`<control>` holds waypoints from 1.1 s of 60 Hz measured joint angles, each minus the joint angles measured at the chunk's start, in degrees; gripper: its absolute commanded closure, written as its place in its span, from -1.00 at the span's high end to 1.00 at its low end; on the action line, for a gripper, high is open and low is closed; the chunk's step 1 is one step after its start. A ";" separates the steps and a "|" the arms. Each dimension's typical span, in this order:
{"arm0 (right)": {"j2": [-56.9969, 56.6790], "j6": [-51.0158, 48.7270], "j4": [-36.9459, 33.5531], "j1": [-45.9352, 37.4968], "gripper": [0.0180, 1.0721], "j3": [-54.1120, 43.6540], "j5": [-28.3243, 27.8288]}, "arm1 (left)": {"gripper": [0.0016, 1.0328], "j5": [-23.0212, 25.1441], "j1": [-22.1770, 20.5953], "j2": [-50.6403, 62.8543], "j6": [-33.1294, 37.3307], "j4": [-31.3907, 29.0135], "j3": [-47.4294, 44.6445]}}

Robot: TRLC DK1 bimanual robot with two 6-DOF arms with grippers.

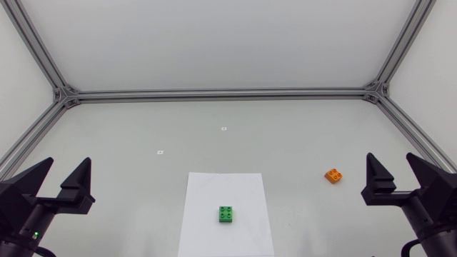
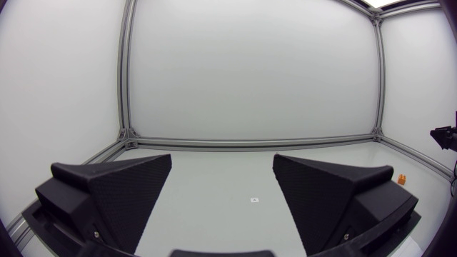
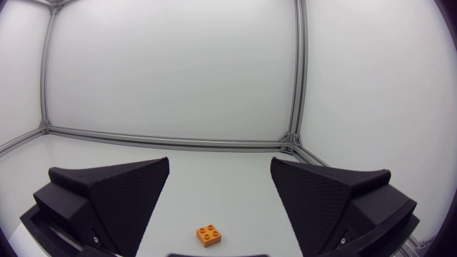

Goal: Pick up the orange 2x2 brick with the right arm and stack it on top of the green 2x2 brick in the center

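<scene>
The orange 2x2 brick (image 1: pixel 333 175) lies on the table at the right, a short way ahead of and to the left of my right gripper (image 1: pixel 400 170). In the right wrist view the same orange brick (image 3: pixel 208 233) sits between and just ahead of the wide-open fingers of the right gripper (image 3: pixel 220 185). A green 2x2 brick (image 1: pixel 227 214) rests on a white paper sheet (image 1: pixel 225 187) at the front centre. At the table's left my left gripper (image 1: pixel 66 178) stands open and holds nothing. The left wrist view shows the left gripper (image 2: pixel 223 182) open, with the orange brick (image 2: pixel 401 179) far off beside it.
An aluminium frame (image 1: pixel 221 93) runs along the table's back and sides. Two small white markers (image 1: pixel 223 128) (image 1: pixel 160 151) lie on the table behind the sheet.
</scene>
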 measured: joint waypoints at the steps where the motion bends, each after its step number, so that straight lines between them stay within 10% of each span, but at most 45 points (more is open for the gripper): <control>1: 0.00 0.00 -0.04 0.11 0.93 0.00 0.00 | 0.92 0.00 0.00 0.00 0.00 0.00 0.00; 39: 17.59 0.22 -2.60 2.38 0.93 19.45 0.22 | 0.92 0.00 0.00 0.00 0.00 0.00 0.00; 66: 48.48 -1.64 -23.32 3.08 0.92 41.07 -2.54 | 0.92 0.00 0.00 0.00 0.02 0.00 0.00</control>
